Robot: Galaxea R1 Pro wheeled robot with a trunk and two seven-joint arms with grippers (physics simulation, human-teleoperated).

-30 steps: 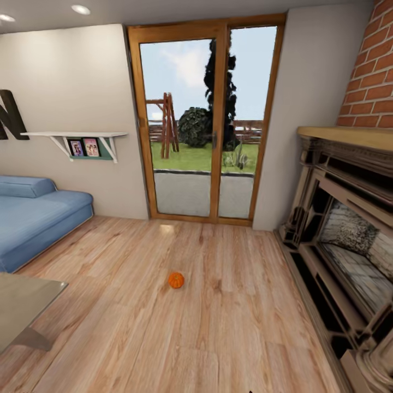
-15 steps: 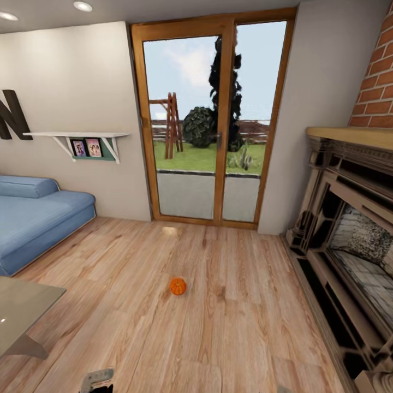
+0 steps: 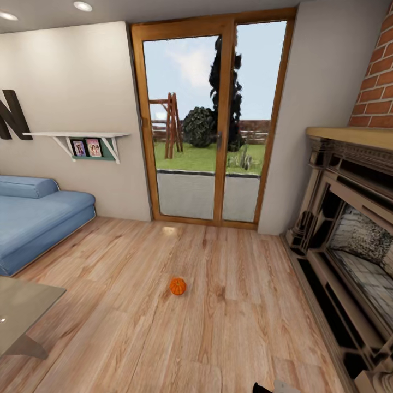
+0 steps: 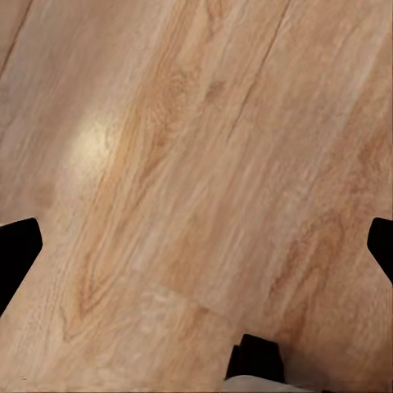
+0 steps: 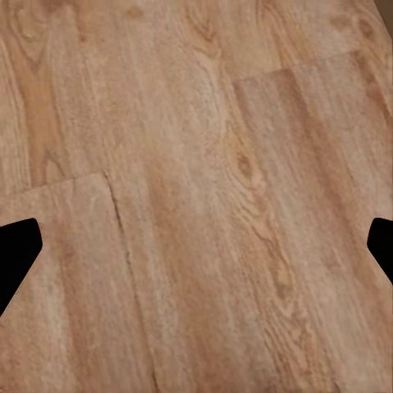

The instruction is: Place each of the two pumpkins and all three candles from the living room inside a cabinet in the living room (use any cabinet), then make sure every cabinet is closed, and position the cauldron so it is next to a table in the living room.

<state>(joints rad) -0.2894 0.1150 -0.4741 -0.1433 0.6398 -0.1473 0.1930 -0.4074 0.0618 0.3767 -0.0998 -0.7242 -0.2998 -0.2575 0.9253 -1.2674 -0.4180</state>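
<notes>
A living room is lying before the robot as it is closing on its quarry: at far left the corner of the glossy grey tabletop (image 3: pixel 22 311) is edging into the head view, with a blue sofa (image 3: pixel 38 218) against the wall behind it. Near the middle, a single orange pumpkin (image 3: pixel 177 286) is sitting alone on the bare wooden floor (image 3: pixel 229 327), well apart from the tabletop and in front of the glass patio door (image 3: pixel 210 125); the brick-topped fireplace (image 3: pixel 349 240) is flanking it on the right. In the wrist views, the left pincer (image 4: pixel 196 246) and the right pincer (image 5: pixel 196 246) are both spread wide over floorboards, holding nothing. The step in hand appears to be the approach: the robot would do well to roll straight forward, stop with the pumpkin within reach, then lower one open pincer squarely over its ribs.
</notes>
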